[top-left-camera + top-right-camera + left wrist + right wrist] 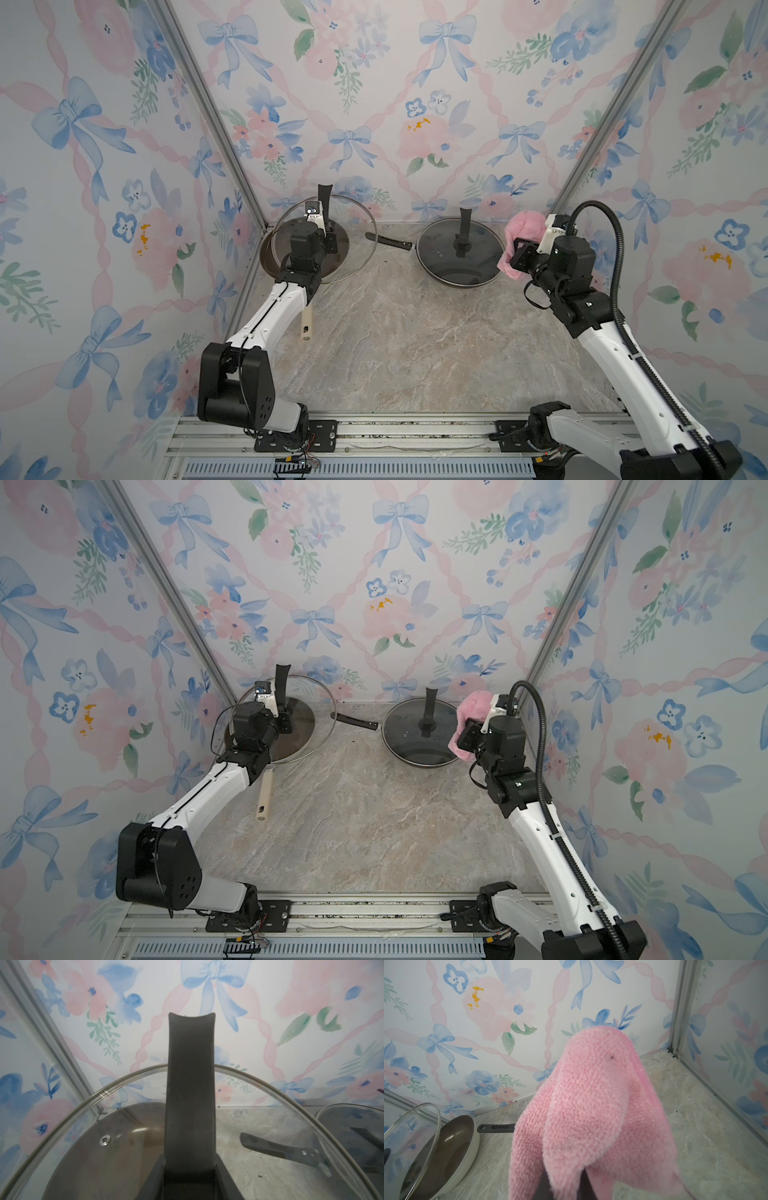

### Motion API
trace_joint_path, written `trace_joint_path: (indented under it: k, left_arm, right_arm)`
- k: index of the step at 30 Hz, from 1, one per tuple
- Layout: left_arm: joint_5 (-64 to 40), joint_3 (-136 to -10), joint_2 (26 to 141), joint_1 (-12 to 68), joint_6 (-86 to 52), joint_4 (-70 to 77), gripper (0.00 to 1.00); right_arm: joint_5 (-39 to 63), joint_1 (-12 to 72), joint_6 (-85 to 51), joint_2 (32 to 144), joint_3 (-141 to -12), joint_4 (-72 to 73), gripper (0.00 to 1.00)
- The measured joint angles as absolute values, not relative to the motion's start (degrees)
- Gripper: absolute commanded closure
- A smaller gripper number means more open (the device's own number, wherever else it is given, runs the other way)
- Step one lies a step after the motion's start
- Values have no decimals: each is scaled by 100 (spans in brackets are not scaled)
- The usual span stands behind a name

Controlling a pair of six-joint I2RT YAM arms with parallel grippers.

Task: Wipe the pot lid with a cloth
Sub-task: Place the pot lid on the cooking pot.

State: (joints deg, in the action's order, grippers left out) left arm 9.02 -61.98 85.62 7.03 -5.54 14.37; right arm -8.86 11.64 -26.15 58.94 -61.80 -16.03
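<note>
Pot lid [358, 239] clamped in left hand [327, 235], cloth [524, 226] in right hand [518, 251].

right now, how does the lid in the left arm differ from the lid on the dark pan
The left lid is tilted up over the cream pan; the right lid lies flat on the dark pan. The left pincer grips the left lid's handle; nothing holds the right lid, though the cloth hangs close by. Both are round clear glass with a tall black handle.
</note>
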Motion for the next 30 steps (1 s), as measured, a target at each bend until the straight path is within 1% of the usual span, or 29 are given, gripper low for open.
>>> trace_joint_path:
  k: [4,9,12,21,30]
  left_arm:
    - [821,-6230,9435,285,-674,1577,100]
    - [803,-6707,10409,152,-786,1623,100]
    - [829,-7032,10794,128,-829,1723,100]
    - [1146,-7832,11467,75,-934,1804,100]
    - [1428,-7929,11544,69,-1111,1662,100]
  right_arm:
    - [-1125,1052,-2694,5391,-5968,-2008,100]
    - [-1319,1052,-2777,4993,-5953,-2368,100]
    - [-1433,1052,-2834,4853,-5951,-2536,100]
    - [-1745,1052,-2853,4683,-5942,-2965,100]
    - [-1850,1048,-2827,4770,-5942,-3111,99]
